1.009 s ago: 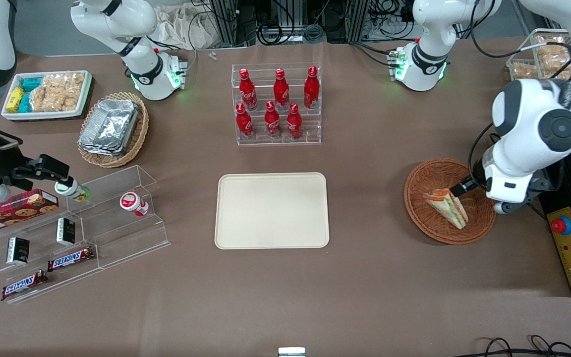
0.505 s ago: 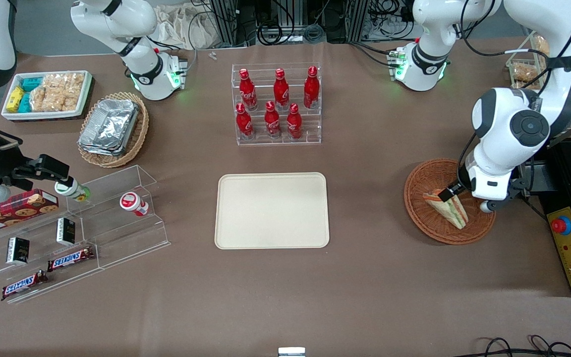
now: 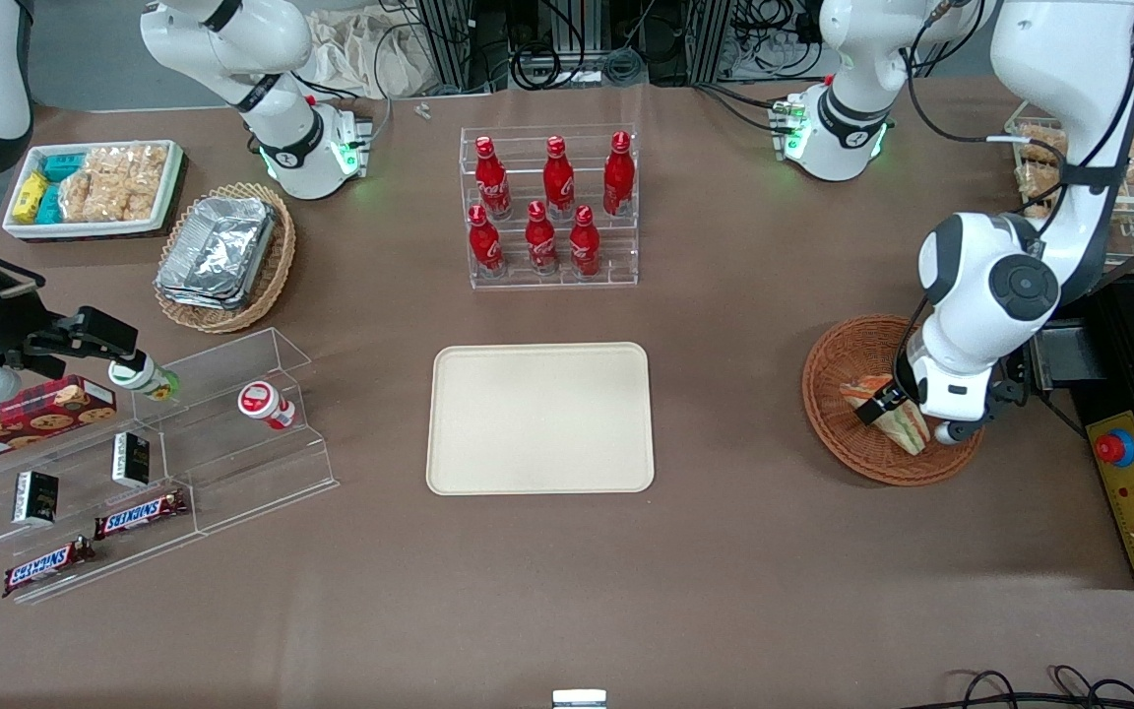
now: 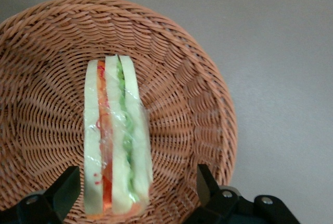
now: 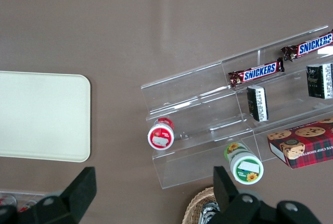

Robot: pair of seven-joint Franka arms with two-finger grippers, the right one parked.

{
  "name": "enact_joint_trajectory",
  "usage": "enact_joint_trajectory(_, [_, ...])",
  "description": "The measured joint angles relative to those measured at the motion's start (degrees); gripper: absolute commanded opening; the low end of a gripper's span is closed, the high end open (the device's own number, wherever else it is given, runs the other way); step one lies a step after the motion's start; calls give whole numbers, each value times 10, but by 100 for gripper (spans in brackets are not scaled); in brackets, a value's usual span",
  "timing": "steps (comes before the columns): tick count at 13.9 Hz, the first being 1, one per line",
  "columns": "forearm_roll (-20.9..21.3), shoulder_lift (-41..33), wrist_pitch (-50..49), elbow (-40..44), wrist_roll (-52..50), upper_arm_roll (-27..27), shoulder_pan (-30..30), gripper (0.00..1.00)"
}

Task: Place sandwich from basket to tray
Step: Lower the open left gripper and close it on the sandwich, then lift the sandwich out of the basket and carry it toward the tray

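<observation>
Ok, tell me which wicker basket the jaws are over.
The round reddish-brown basket holding the sandwich; the gripper hangs open astride it. The tan oval basket holds foil containers.

The tool and arm hide part of the sandwich.

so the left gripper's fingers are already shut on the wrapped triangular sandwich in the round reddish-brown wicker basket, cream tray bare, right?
Not shut. The left wrist view shows the left gripper open, its fingers standing apart on either side of the wrapped triangular sandwich, which lies in the round reddish-brown wicker basket. The front view shows the cream tray bare.
</observation>
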Motion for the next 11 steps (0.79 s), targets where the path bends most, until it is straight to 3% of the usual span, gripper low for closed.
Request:
enact_joint_trajectory(4, [0, 10, 8, 0, 0, 8, 1, 97])
enact_joint_trajectory(6, [0, 16, 11, 0, 0, 8, 1, 49])
enact_joint_trajectory(8, [0, 19, 13, 0, 0, 8, 3, 10])
enact_joint_trajectory(9, [0, 20, 14, 0, 0, 8, 3, 0])
enact_joint_trajectory(11, [1, 20, 14, 0, 2, 8, 3, 0])
